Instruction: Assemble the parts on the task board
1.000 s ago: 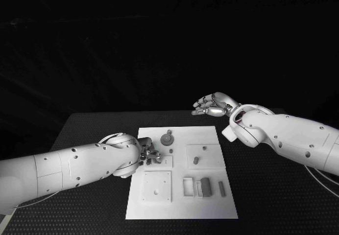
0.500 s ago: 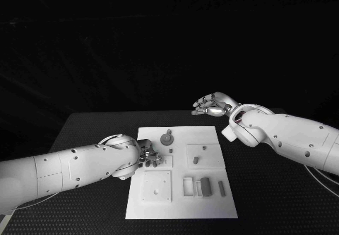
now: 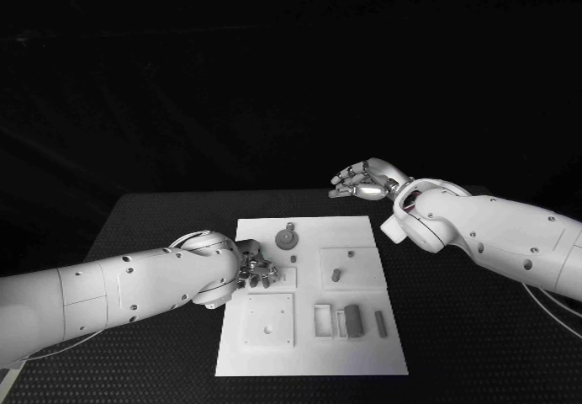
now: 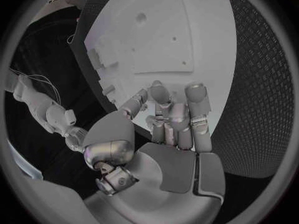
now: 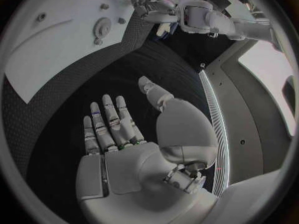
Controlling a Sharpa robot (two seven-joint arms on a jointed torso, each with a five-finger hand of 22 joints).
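Observation:
The white task board (image 3: 364, 353) lies in the middle of the black table. On it are a grey gear (image 3: 286, 240), a short peg (image 3: 336, 273), a dark block (image 3: 351, 318) beside a small frame (image 3: 323, 320), and a thin bar (image 3: 381, 324). My left hand (image 3: 257, 269) is low over the board's left side, its fingers (image 4: 168, 114) curled in over the board (image 4: 162, 35) with nothing between them. My right hand (image 3: 364, 181) hangs raised beyond the board's far right corner. Its palm (image 5: 124, 134) is bare and its fingers are spread.
A square white plate (image 3: 269, 320) with small holes sits on the board's near left. Black table surface (image 3: 473, 337) lies free on both sides of the board. The right wrist view shows the gear (image 5: 101, 27) and my left hand (image 5: 152, 5) far off.

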